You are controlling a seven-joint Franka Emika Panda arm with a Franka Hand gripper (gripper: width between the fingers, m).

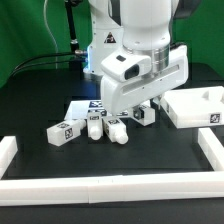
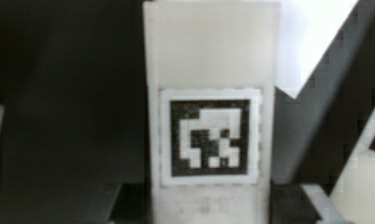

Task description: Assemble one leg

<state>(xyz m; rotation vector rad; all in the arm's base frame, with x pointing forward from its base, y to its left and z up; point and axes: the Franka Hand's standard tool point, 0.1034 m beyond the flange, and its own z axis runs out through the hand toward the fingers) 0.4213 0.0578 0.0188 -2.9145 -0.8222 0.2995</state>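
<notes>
The wrist view is showing the leg (image 2: 210, 70) close up, its tag facing the camera, between the fingers (image 2: 131, 208); they are clamping it. Only the exterior view is showing the row of legs (image 1: 93, 127) lying on the counter (image 1: 110, 160).
</notes>
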